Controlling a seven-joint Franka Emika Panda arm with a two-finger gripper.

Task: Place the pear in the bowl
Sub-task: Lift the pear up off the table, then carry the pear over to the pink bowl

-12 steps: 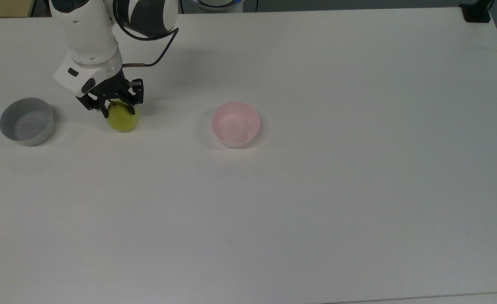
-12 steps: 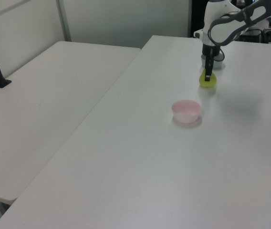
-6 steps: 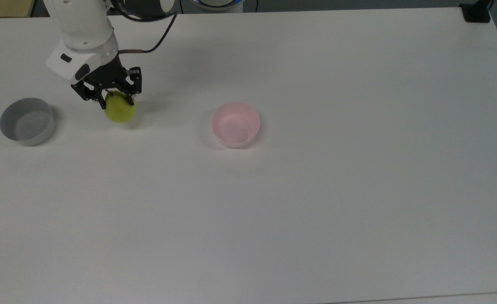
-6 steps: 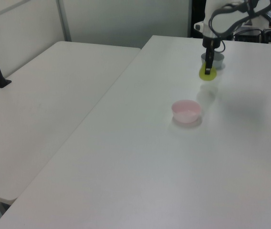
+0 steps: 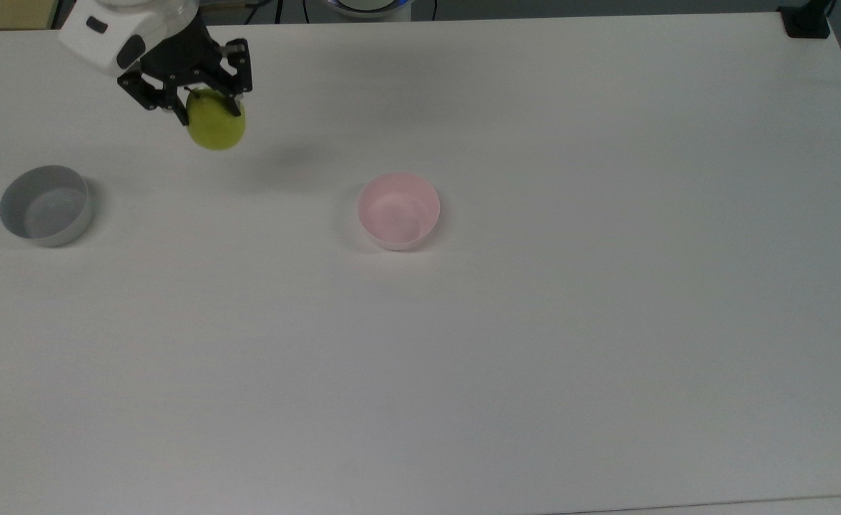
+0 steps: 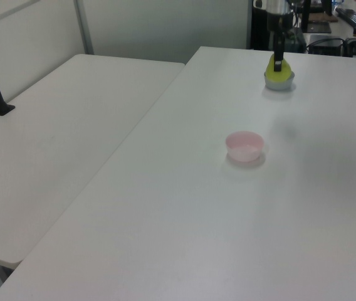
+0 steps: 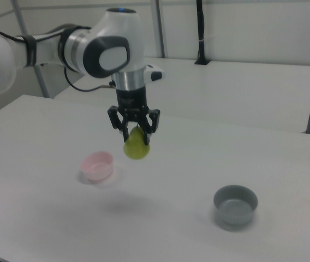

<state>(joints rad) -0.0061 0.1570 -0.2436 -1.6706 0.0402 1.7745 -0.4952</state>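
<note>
The yellow-green pear [image 5: 216, 126] [image 7: 136, 147] [image 6: 277, 66] hangs well above the table, held from above by my gripper [image 5: 206, 109] [image 7: 137, 136], which is shut on its upper part. The pale pink bowl [image 5: 398, 210] [image 6: 245, 145] [image 7: 97, 165] stands empty on the white table, to the right of the pear in the top view and low to its left in the right view. The pear's shadow lies on the table between pear and bowl in the top view.
A grey bowl [image 5: 46, 205] [image 7: 234, 204] [image 6: 279, 81] stands empty near the top view's left edge. The white table [image 5: 535, 357] spreads wide around both bowls. A second table [image 6: 52, 144] adjoins on the left view's left.
My gripper has lifted the pear off the table and carried it high above the surface. The pear's shadow has drifted away from it. Both bowls have stayed put.
</note>
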